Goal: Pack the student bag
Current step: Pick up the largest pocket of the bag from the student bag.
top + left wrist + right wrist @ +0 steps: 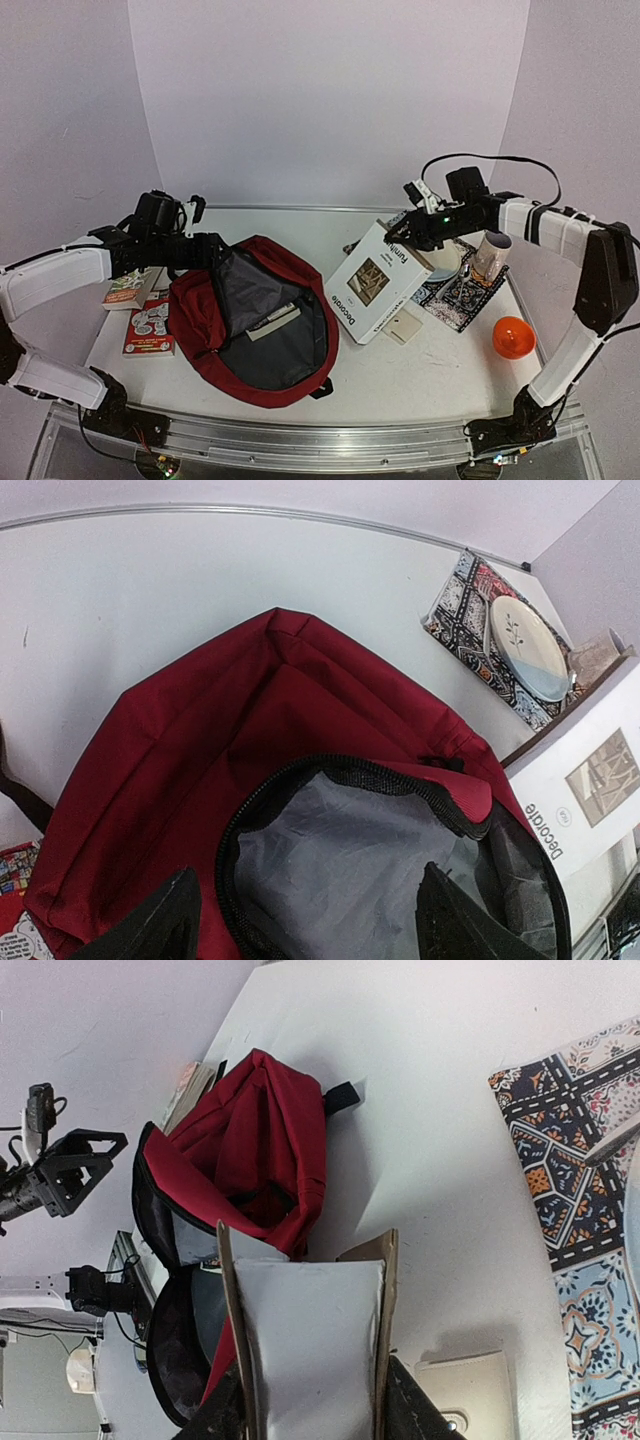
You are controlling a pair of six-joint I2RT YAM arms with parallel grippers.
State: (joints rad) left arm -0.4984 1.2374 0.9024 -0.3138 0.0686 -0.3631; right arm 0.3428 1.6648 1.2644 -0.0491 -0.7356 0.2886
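Observation:
The student bag [205,320] lies open on the table's left half, a dark red backpack with its grey lining [340,860] showing. Its red fabric [270,1130] also fills the upper left of the right wrist view. My left gripper [205,250] hangs at the bag's upper left rim. Its jaws stand apart over the mouth of the bag [310,905], with nothing gripped between them. My right gripper [415,240] is shut on a large white hardback book [375,285]. The book is held tilted just right of the bag, its top edge [310,1330] clamped between the fingers.
Two colourful books [148,325] lie left of the bag. A patterned mat [465,295] at the right carries a plate [530,645] and a glass cup [490,257]. An orange ball [513,337] and a beige wallet [405,325] lie nearby. A pale flat item [275,322] is inside the bag.

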